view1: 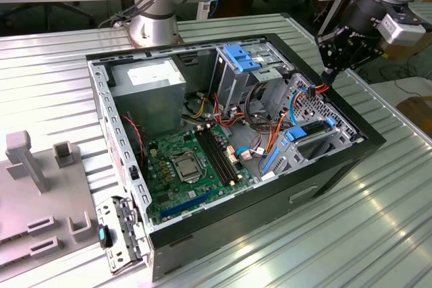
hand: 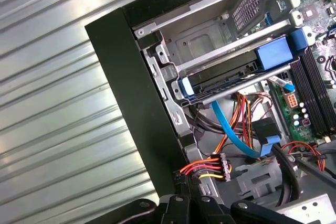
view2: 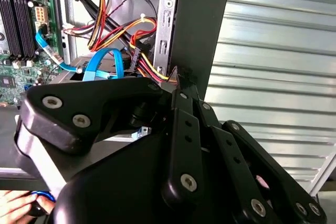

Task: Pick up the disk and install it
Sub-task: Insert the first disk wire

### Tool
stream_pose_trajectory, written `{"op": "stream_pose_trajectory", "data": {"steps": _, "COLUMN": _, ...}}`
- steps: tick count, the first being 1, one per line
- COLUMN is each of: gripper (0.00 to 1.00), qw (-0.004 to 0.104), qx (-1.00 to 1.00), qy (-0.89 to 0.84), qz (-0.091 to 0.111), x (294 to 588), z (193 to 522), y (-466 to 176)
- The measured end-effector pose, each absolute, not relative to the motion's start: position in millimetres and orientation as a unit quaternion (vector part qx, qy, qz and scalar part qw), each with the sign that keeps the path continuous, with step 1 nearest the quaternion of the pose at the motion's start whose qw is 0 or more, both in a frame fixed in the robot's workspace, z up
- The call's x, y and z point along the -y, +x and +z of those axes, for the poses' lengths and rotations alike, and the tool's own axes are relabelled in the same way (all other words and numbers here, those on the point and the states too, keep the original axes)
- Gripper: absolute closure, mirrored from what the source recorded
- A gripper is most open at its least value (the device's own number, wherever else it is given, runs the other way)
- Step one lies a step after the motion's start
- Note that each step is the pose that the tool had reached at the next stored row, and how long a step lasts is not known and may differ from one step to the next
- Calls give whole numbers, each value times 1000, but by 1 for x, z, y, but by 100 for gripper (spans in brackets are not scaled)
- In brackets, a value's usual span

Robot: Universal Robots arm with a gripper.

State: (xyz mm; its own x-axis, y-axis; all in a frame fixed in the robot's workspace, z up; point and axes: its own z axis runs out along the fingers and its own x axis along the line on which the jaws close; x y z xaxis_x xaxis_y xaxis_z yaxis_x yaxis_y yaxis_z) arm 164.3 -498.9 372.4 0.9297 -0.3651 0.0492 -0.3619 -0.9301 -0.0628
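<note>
The disk [view1: 312, 131] is a dark flat drive in a blue carrier. It lies in the metal drive cage at the front of the open computer case [view1: 368, 141], on the exterior view's right. In the first wrist view the disk [hand: 227, 80] sits between the cage rails, with blue tabs at both ends. My gripper [view1: 329, 70] hovers above the case's rim, behind the cage and apart from the disk. Its fingers [view2: 181, 129] come together at the tip on a bundle of power wires, over the black case wall [view2: 202, 24].
Blue data cables [hand: 231, 129] and red-yellow wires [hand: 207, 169] run beside the cage. The motherboard [view1: 182, 166] fills the case floor, and a second cage with a light-blue latch [view1: 241, 59] stands at the back. Grey fixtures [view1: 40, 187] sit at the exterior view's left. The ribbed metal table [view1: 378, 220] surrounds the case.
</note>
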Motion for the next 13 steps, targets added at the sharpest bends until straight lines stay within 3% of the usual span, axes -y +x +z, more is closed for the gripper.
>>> {"op": "stream_pose_trajectory", "data": {"steps": 5, "gripper": 89, "qw": 28, "qx": -141, "qy": -989, "qz": -32, "x": 499, "z": 372, "y": 164}}
{"op": "stream_pose_trajectory", "data": {"steps": 8, "gripper": 89, "qw": 26, "qx": -130, "qy": -990, "qz": -50, "x": 499, "z": 372, "y": 164}}
{"op": "stream_pose_trajectory", "data": {"steps": 13, "gripper": 89, "qw": 27, "qx": -98, "qy": -993, "qz": -55, "x": 499, "z": 372, "y": 164}}
